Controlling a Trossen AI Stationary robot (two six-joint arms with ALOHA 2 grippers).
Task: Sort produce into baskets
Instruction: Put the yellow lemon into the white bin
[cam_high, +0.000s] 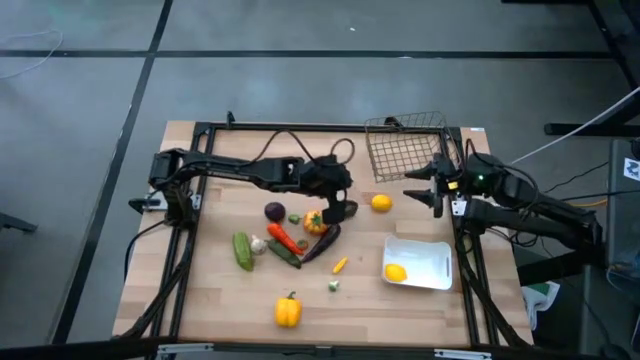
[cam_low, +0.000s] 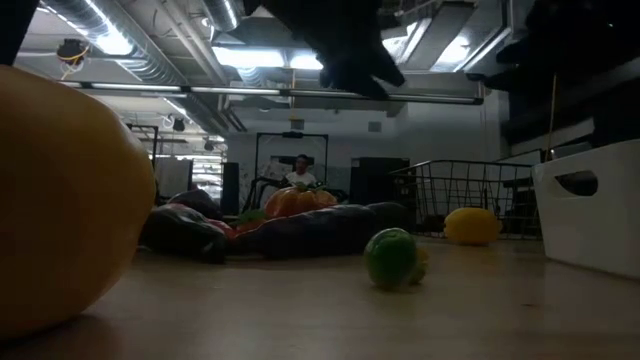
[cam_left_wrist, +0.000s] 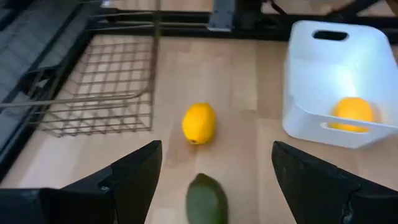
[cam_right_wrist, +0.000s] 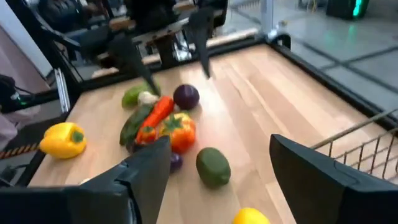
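Lemon (cam_high: 381, 203), loose on the table between wire basket (cam_high: 405, 150) and white tray (cam_high: 430, 268), lay just ahead of the open, empty left gripper (cam_high: 345, 208), with the right gripper (cam_high: 428, 188), also open and empty, near on its far side.

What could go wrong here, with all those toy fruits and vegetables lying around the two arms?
The lemon lies loose on the table, round enough that a nudge from the open left gripper might roll it away. The produce pile is tightly packed, so grabbing one piece may drag its neighbours. The open right gripper hovers near the wire basket and could catch it.
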